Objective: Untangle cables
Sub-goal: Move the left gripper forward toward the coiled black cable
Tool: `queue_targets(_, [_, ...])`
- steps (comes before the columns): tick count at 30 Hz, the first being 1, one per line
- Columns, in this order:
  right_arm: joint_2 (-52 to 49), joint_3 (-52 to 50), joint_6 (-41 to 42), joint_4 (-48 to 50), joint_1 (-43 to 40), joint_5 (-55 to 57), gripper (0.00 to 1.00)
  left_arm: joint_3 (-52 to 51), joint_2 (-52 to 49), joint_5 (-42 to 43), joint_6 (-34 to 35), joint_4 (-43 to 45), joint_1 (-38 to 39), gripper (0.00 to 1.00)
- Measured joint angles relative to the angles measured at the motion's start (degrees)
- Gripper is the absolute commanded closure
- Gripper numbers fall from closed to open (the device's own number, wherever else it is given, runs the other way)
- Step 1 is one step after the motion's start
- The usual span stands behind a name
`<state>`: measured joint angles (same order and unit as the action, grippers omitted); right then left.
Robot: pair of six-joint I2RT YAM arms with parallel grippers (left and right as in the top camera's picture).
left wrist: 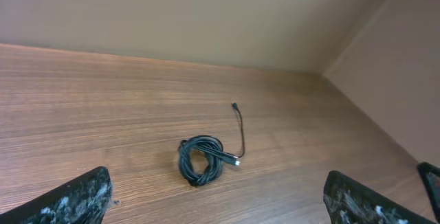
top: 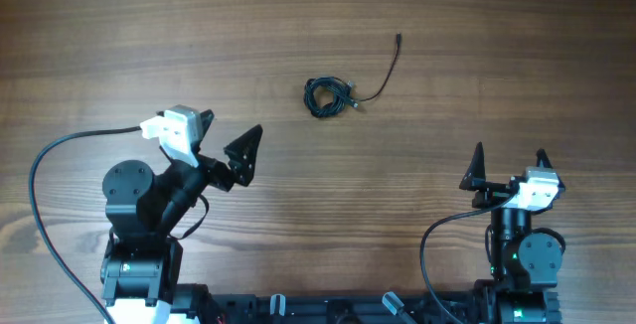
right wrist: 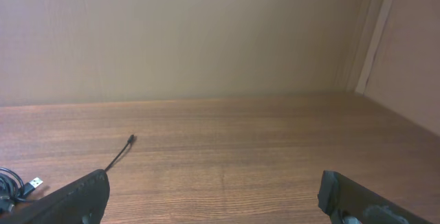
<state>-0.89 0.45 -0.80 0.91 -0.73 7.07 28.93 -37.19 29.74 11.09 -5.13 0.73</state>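
The cables (top: 326, 96) lie as a small black coil on the wooden table, middle far side. One loose strand (top: 386, 74) runs from the coil to the right and up to a small plug tip. The coil also shows in the left wrist view (left wrist: 200, 159), with a silver plug end beside it. My left gripper (top: 248, 153) is open and empty, short of the coil and to its left. My right gripper (top: 508, 163) is open and empty, far right of the coil. In the right wrist view only the strand tip (right wrist: 122, 151) and the coil's edge (right wrist: 9, 183) show.
The thick black arm cable (top: 45, 160) loops at the left of the left arm base. Another arm cable (top: 429, 235) curves beside the right arm base. Beige walls (right wrist: 206, 38) stand beyond the table's far edge.
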Motion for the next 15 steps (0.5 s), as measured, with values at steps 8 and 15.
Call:
queue_targets(8, [0.0, 0.0, 0.0, 0.0, 0.0, 0.0, 0.00, 0.0, -0.3, 1.7, 1.4, 0.0, 0.0, 0.04])
queue_targets(15, [0.0, 0.0, 0.0, 0.0, 0.0, 0.0, 0.00, 2.0, -4.4, 1.2, 2.3, -3.1, 0.0, 0.08])
